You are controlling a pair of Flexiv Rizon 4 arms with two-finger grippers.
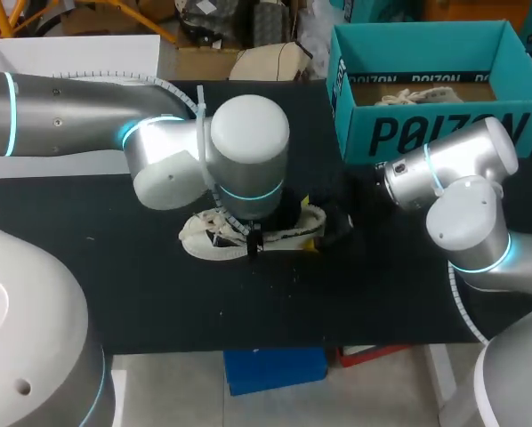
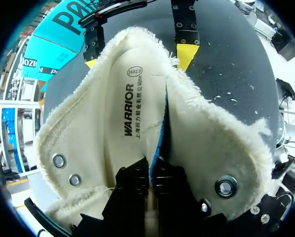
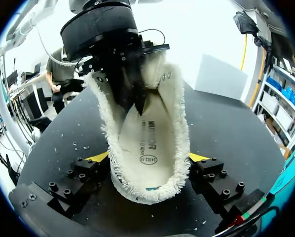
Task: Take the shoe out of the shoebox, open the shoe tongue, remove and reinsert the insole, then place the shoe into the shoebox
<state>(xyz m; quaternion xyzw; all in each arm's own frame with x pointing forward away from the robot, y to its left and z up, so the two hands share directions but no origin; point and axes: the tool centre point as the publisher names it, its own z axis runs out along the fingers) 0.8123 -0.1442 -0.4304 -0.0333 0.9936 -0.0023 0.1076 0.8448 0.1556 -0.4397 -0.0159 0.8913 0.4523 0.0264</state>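
Note:
A cream canvas shoe [image 1: 211, 240] with a fleecy rim lies on the black table, under my left arm's wrist. In the left wrist view my left gripper [image 2: 151, 178] reaches down into the shoe [image 2: 88, 148], shut on the raised edge of the printed insole [image 2: 132, 108], whose blue underside shows. My right gripper [image 3: 148, 158] comes in from the heel end; its yellow fingertips [image 3: 99, 157] press the shoe's heel [image 3: 152, 187] from both sides. The same yellow fingertips [image 2: 187, 54] show ahead of the shoe in the left wrist view.
The open teal shoebox [image 1: 426, 133] stands at the back right of the table, close behind my right arm. The table's front edge [image 1: 275, 345] runs a little below the shoe. Bare black table [image 1: 70, 240] lies to the shoe's left.

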